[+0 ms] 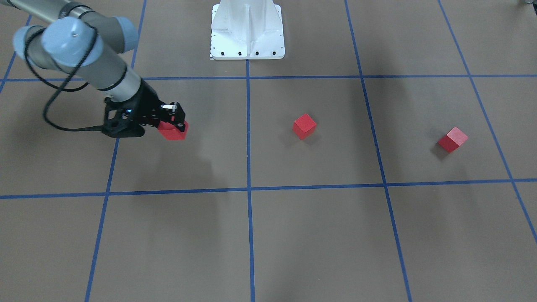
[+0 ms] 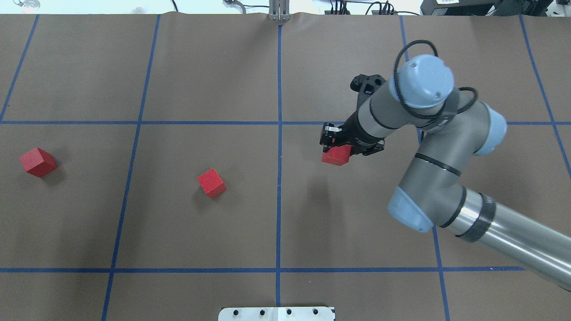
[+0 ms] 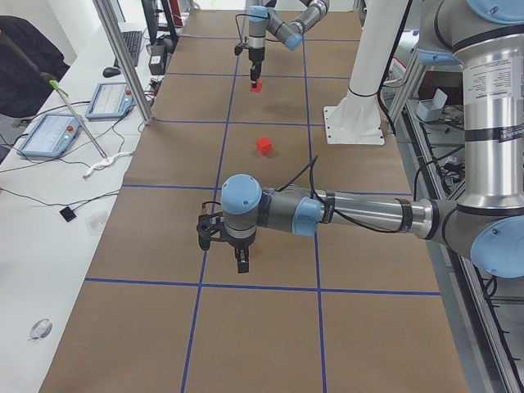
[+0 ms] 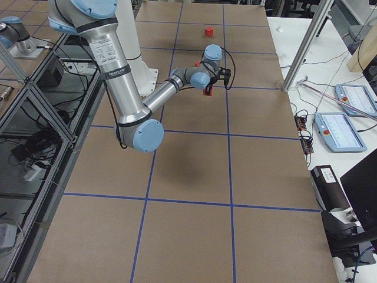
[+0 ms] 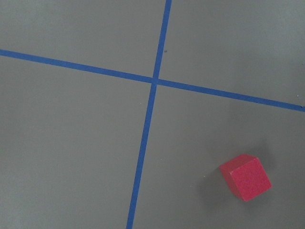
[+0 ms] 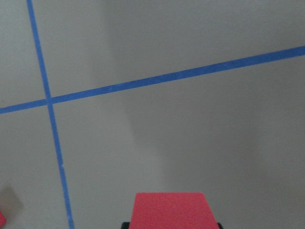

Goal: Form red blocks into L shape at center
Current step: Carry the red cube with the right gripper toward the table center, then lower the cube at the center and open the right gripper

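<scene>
The right gripper [image 2: 333, 148] is closed on the first red block [image 2: 337, 157], a small matte cube with plain faces. It holds the block above the brown surface [image 2: 357, 232], just right of the middle tape line [image 2: 279, 200], and its fingers hide the block's upper part. An identical second red block [image 2: 211, 183] lies left of that line, and the third red block [image 2: 38, 162] sits near the surface's left edge. The left gripper [image 3: 243, 265] shows only from the side, so I cannot tell whether it is open.
</scene>
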